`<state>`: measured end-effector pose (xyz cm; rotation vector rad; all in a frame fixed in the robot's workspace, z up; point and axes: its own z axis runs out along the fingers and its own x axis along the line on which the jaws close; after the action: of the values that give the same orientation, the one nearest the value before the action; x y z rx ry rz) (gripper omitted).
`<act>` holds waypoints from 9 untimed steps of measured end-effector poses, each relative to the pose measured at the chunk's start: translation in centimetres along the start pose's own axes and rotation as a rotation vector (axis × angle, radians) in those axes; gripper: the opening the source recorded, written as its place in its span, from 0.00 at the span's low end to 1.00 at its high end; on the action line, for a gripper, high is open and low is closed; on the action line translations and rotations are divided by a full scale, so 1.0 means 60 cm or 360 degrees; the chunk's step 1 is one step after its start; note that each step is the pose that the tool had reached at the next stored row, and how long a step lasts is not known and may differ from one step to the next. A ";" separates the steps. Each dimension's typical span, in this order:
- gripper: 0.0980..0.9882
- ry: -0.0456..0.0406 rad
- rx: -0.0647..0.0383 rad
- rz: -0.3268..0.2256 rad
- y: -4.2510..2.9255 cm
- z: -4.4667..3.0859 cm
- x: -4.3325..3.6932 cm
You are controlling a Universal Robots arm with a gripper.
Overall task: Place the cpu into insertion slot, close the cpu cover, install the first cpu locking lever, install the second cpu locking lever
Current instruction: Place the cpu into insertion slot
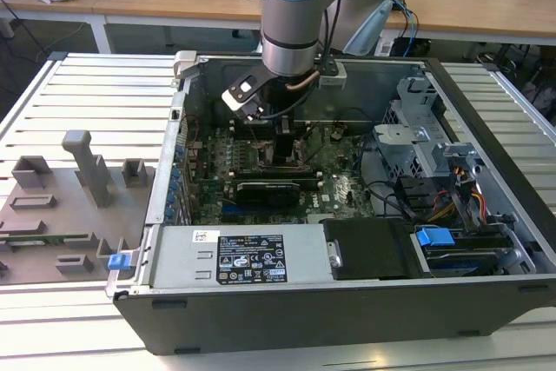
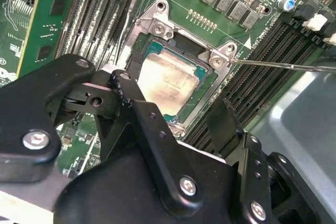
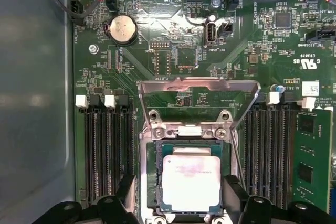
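My end effector (image 2: pixel 170 98), spread, straddles the cpu (image 3: pixel 191 179) in the insertion slot (image 3: pixel 151 156); cpu likely light, rigid, fragile; grip edges.

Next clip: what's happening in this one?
A robot arm reaches down into an open computer case, with its gripper just above the motherboard. The cpu already lies flat in the slot. The fingers stand open on either side of the cpu, apart from it and holding nothing. The cover is swung up off the cpu, not yet closed.
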<state>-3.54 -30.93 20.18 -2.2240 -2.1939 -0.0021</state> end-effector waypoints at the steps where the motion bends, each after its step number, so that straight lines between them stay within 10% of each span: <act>1: 0.74 0.0000 0.0000 -0.0001 0.000 0.001 0.000; 9: 0.74 0.0000 0.0000 -0.0006 0.005 0.003 0.002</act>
<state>-3.22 -30.80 19.98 -2.2201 -2.1979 -0.0021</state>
